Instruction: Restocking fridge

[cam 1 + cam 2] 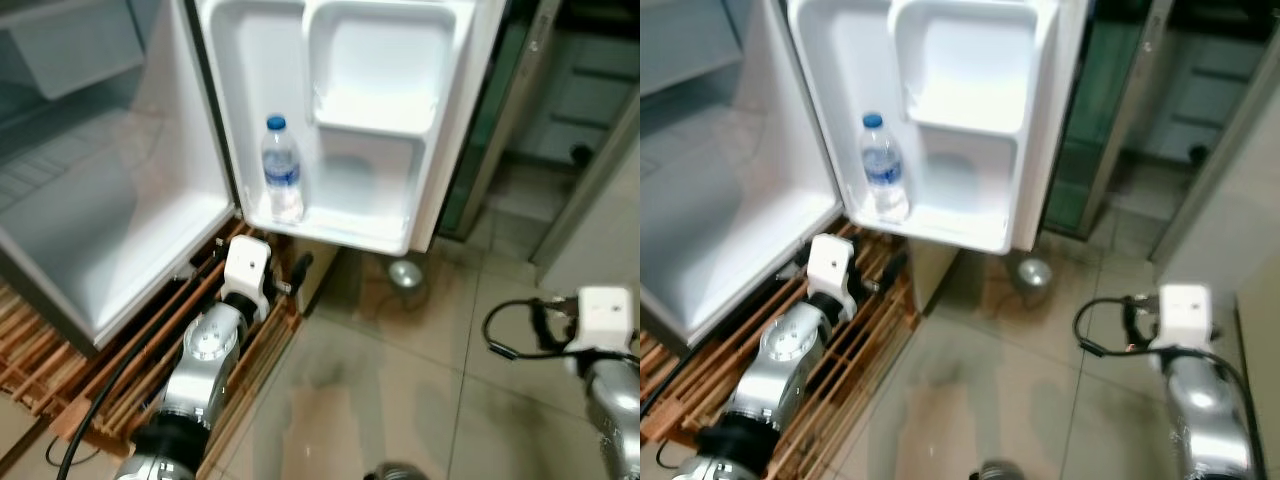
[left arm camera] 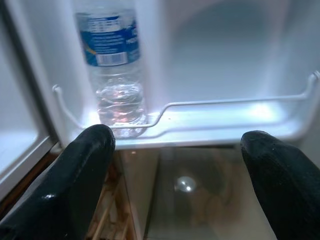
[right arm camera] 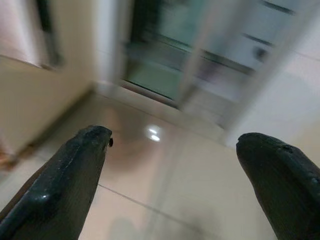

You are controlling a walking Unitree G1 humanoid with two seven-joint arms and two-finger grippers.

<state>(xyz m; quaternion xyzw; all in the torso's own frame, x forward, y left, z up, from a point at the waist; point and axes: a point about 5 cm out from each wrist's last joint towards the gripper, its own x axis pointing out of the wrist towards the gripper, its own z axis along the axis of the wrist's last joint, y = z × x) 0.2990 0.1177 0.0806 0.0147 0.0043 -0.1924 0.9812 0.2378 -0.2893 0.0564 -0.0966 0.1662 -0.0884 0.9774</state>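
- The room has a shiny tiled floor [image 1: 400,380], with wooden slats [image 1: 130,390] under a small white fridge [image 1: 90,230].
- The fridge door [image 1: 350,120] hangs wide open.
- One water bottle [image 1: 282,170] stands upright in the door's bottom shelf, at its hinge end. The shelf has lots of room, so I think more drinks must go in.
- The left gripper [image 2: 175,165] is below that shelf, fingers spread, holding nothing. Its wrist view shows the shelf's wire rail [image 2: 210,104] up close.
- The right gripper [image 3: 175,165] is spread over bare floor, empty too.
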